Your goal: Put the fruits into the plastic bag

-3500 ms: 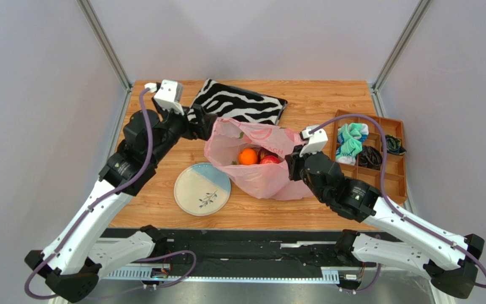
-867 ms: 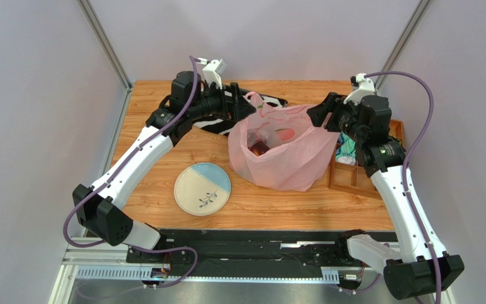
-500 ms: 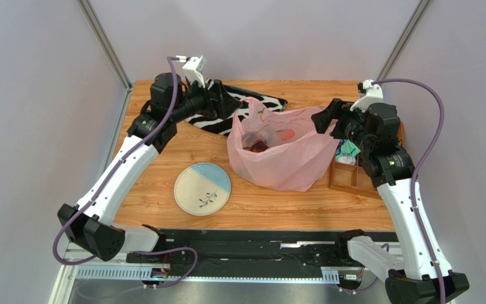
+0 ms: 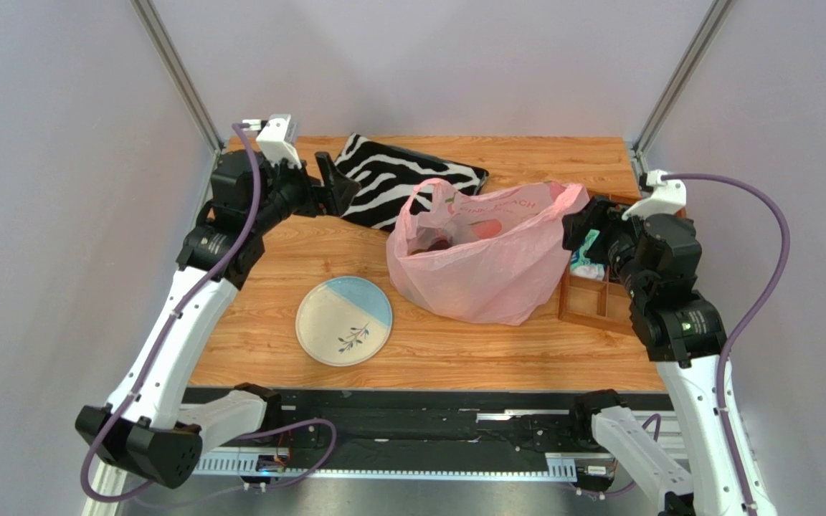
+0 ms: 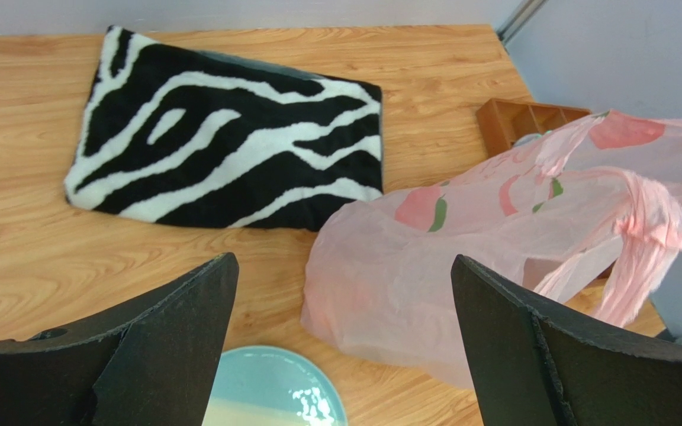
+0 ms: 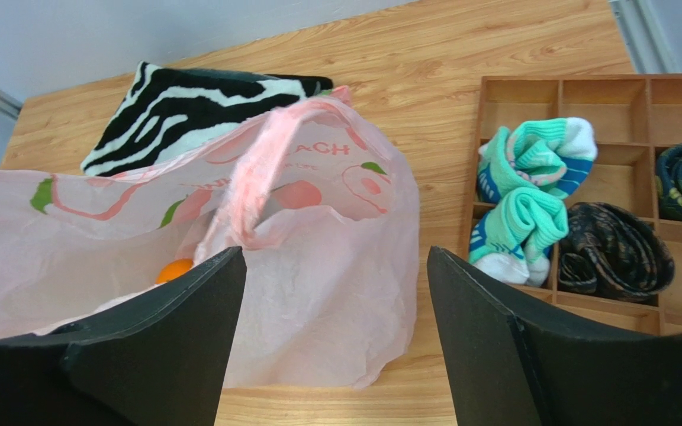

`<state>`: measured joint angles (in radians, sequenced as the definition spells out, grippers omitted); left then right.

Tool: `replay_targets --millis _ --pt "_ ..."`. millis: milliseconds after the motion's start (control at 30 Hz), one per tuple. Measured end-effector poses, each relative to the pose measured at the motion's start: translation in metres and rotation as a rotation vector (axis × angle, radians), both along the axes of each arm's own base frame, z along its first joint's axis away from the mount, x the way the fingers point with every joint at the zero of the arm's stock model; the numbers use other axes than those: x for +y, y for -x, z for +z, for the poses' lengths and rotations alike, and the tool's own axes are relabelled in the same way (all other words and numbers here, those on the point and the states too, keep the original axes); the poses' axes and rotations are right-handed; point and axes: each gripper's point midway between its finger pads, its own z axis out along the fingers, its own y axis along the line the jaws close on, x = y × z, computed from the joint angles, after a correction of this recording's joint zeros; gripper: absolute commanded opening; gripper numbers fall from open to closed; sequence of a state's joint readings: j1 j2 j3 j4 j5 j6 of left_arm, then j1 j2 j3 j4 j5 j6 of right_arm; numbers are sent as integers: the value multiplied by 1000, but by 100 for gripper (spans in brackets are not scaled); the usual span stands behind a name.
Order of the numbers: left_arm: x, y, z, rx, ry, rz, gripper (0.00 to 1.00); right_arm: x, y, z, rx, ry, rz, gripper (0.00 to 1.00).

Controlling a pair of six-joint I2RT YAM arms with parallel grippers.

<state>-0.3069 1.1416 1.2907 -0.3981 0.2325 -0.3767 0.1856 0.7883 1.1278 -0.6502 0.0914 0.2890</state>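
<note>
Sitting on the tabletop [image 4: 277, 282] with fruits [image 4: 439, 246] inside, the plastic bag [image 4: 487, 274] lies four o'clock from the left hand [image 4: 333, 187], nine o'clock from the nearer right hand [image 4: 580, 231]; both gape, empty.

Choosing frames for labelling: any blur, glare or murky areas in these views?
Top view: sharp, evenly lit, soft shadows only. Left wrist: bag crisp, small glare on the plate, left pincer fingers near-black. Right wrist: sharp, right pincer fingers likewise dark.
</note>
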Motion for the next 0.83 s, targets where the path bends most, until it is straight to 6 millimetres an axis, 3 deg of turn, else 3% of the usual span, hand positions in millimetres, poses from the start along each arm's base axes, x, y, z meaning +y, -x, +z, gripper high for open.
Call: replay_targets --millis 367,533,833 --pt "43 53 14 -130 -87 97 99 -21 13 -24 -70 20 -95 79" --pt "55 56 11 -131 -123 149 99 -26 12 -37 -77 35 -120 79" --pt "61 53 -13 -89 -171 172 99 -31 11 -39 -100 45 -145 79"
